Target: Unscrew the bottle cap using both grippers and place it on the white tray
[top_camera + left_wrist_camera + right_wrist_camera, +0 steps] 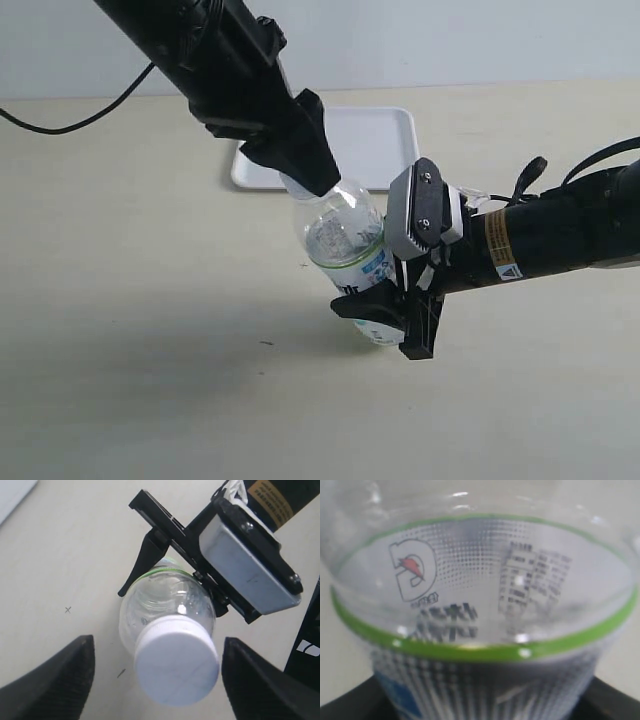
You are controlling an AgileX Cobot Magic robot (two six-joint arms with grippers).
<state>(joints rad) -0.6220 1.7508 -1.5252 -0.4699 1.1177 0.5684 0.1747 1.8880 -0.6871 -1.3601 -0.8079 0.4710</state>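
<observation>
White and ribbed, the bottle cap sits on the tilted bottle, between the 2 spread fingers of the left gripper, with a gap on either side. From 3 o'clock the right gripper is clamped on the bottle's label. The label has a green top band and a "D"-like logo with a red mark; the small print is blurred. At 12 o'clock from the bottle, the white tray lies on the table.

The left arm slants down from the upper left, its all-black left claw pointing downward with fingers spread wide, while the right arm reaches in low from the right, its right claw, grey plate uppermost, clamped around the bottle
</observation>
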